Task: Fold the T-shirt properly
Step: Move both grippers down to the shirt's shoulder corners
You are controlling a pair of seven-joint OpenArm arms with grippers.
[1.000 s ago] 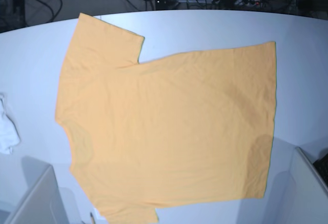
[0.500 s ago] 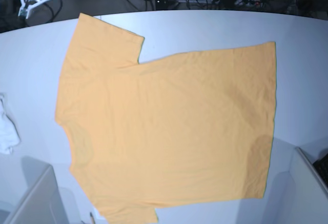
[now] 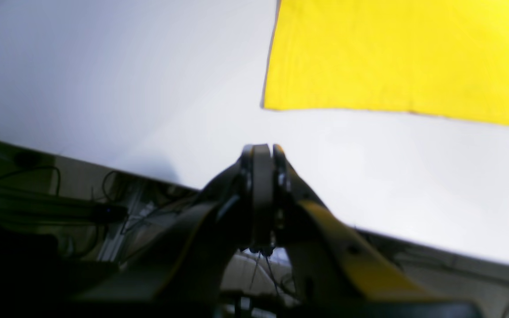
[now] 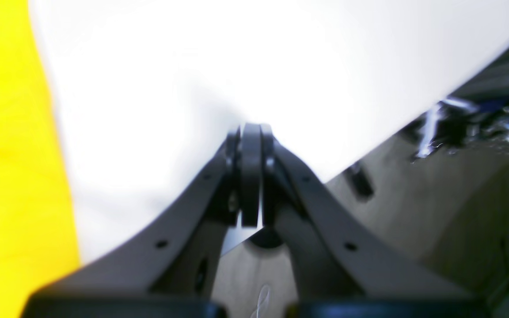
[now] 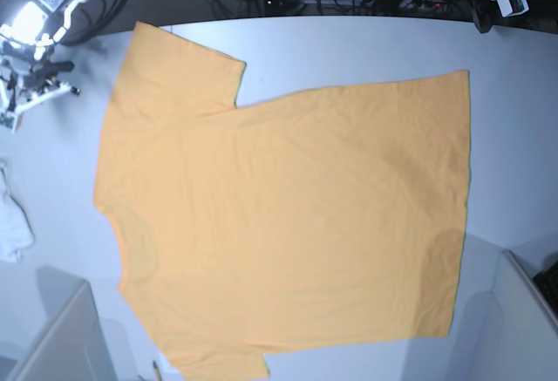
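White table [image 5: 349, 45] | T-shirt [image 5: 288, 224] flat | left gripper [image 3: 263, 152] closed, empty | right gripper [image 4: 251, 132] closed, empty

No text, label, brand, number or sign can be read in any view; the T-shirt [image 5: 288, 215] is plain, and the table [image 5: 366, 50] carries no markings.

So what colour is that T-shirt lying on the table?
Plain light orange T-shirt, best seen in the base view.
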